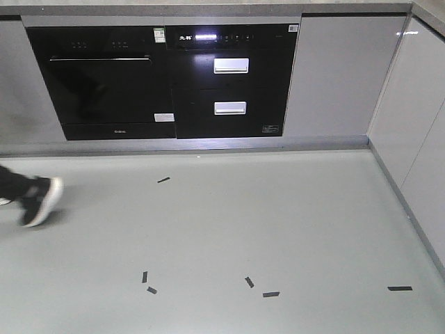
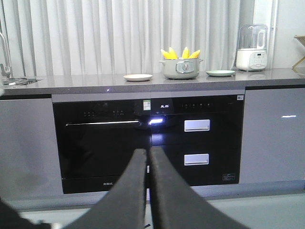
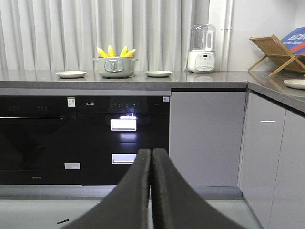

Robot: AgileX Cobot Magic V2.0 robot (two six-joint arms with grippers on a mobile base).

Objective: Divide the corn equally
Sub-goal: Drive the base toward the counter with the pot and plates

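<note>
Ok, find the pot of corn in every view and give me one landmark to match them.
Exterior front-facing: not in it; the view stops at the counter edge.
Left wrist: pot of corn right of centre on the counter, between two plates.
Right wrist: pot of corn upper left on the counter, between the plates.
Shared landmark: the upper white drawer handle.

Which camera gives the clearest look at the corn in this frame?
Left wrist view: the corn stands tips up in the pot on the counter. Right wrist view shows it about as large, off left. The front-facing view misses it entirely.
</note>
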